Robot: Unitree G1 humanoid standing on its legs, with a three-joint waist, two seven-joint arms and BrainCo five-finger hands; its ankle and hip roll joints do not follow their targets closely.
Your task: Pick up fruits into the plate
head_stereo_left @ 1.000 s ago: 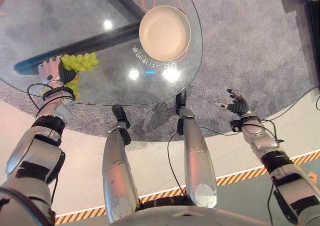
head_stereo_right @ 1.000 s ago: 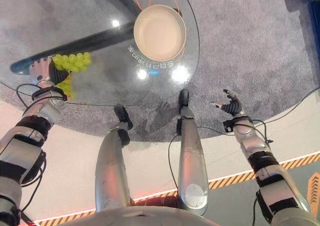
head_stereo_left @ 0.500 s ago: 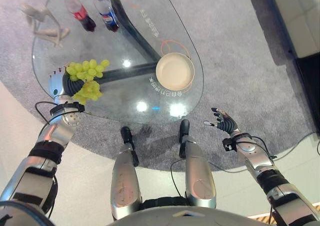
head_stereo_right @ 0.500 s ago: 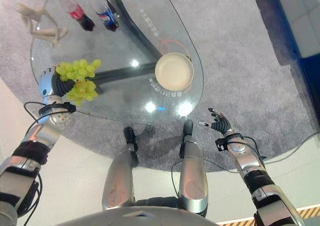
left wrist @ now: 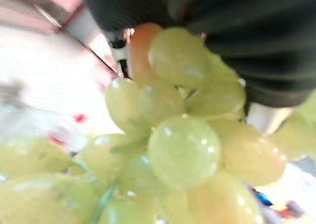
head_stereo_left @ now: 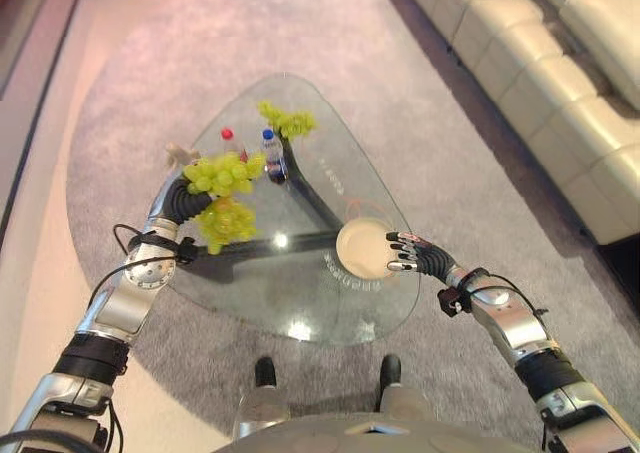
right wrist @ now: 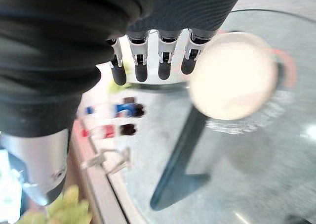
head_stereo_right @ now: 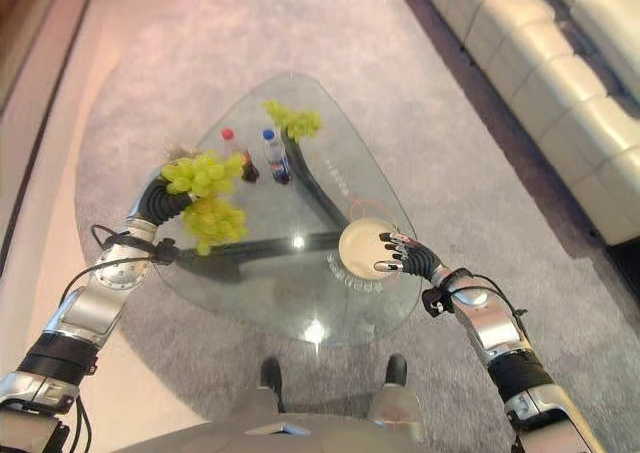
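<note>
Left hand (head_stereo_left: 185,201), left of centre in the frame, fingers wrapped around a bunch of green grapes (head_stereo_left: 222,195) raised above the glass table (head_stereo_left: 300,303); right hand (head_stereo_left: 415,257), right of centre, fingers relaxed and extended, empty, hovering well above the level of the cream plate (head_stereo_left: 362,249); second grape bunch (head_stereo_left: 287,121) at the table's upper corner.

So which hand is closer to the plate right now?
Right. The right hand is well above the level of the plate. The left hand is off across the glass table, holding the green grapes up.
</note>
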